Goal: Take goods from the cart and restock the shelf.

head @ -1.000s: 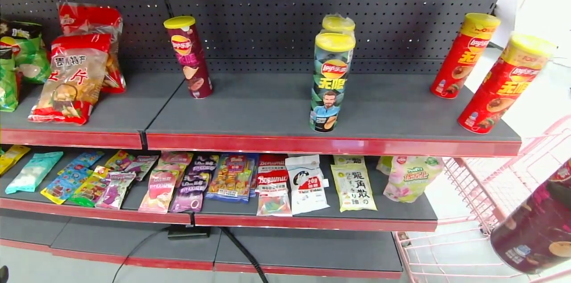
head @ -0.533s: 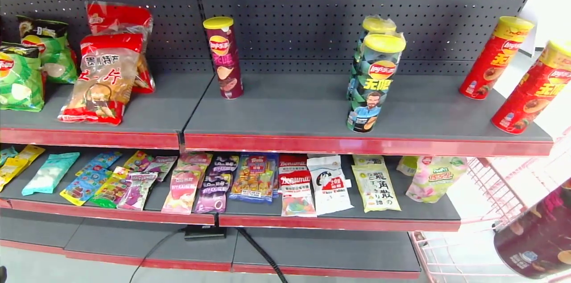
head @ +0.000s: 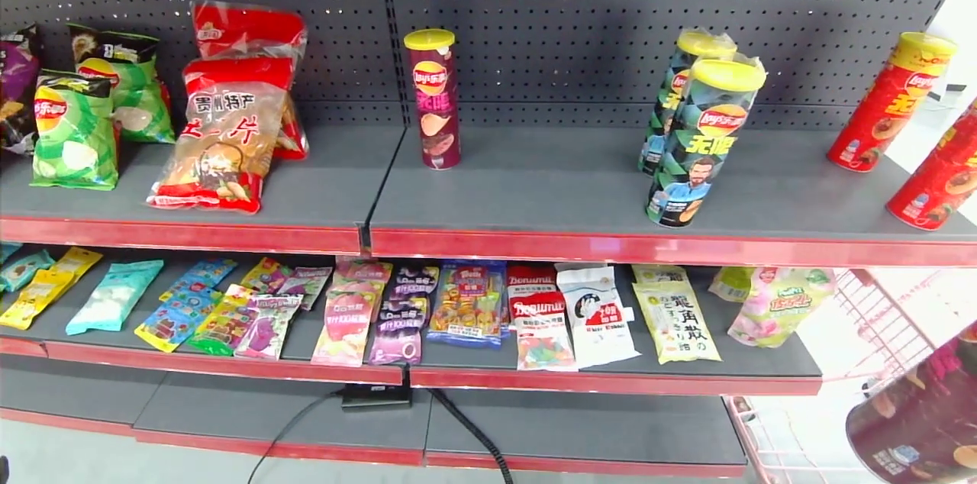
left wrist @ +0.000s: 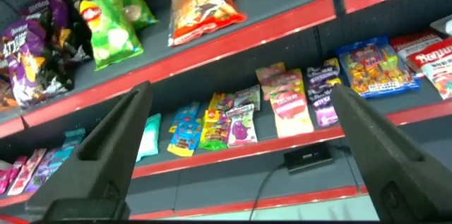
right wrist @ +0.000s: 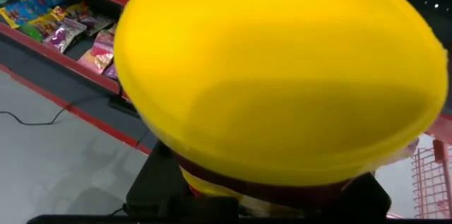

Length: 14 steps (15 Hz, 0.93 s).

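A dark maroon chip can (head: 916, 415) hangs at the lower right of the head view, beside the pink wire cart (head: 885, 316). Its yellow lid (right wrist: 282, 68) sits close in front of the right wrist camera, and my right gripper (right wrist: 268, 199) is shut on the can below the lid. A matching maroon can (head: 433, 98) stands upright on the top shelf (head: 534, 186), with bare board on both sides. My left gripper (left wrist: 242, 91) is open and holds nothing, out in front of the lower shelves.
Two green-black cans (head: 698, 140) and two red cans (head: 889, 102) stand further right on the top shelf. Snack bags (head: 221, 133) lean at its left. Candy packets (head: 397, 308) cover the middle shelf. A black box with cables (head: 374, 395) lies on the bottom shelf.
The head camera has swung left, so the whole shelf sits further right in the picture. The held maroon can stays at the lower right corner.
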Available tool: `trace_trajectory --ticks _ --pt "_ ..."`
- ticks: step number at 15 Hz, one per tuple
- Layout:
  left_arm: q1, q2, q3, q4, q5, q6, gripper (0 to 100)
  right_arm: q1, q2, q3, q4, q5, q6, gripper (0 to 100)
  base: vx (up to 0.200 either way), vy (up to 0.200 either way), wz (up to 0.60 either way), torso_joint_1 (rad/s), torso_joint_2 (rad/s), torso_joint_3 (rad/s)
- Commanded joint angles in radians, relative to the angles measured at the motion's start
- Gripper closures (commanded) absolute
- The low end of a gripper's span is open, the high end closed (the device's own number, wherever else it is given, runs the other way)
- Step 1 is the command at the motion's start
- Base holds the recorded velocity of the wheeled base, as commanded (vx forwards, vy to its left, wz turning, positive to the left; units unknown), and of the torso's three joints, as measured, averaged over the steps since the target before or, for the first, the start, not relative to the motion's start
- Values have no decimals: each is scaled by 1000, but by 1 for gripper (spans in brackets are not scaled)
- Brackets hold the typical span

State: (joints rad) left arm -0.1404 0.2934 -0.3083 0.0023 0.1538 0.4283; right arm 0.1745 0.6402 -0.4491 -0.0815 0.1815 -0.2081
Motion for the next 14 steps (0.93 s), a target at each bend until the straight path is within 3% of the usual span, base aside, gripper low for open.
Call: trace_trajectory --ticks 1,13,14 --pt "-1 3 2 1 3 1 0 -1 -8 1 -3 1 -1 100 200 0 0 -7 7 -2" --pt "-1 1 5 13 4 1 0 -4 -7 10 -4 0 -1 100 200 0 0 1 4 4" --pt "-1 1 6 13 4 1 0 -4 -7 10 -3 0 -1 100 0 0 0 0 0 0"
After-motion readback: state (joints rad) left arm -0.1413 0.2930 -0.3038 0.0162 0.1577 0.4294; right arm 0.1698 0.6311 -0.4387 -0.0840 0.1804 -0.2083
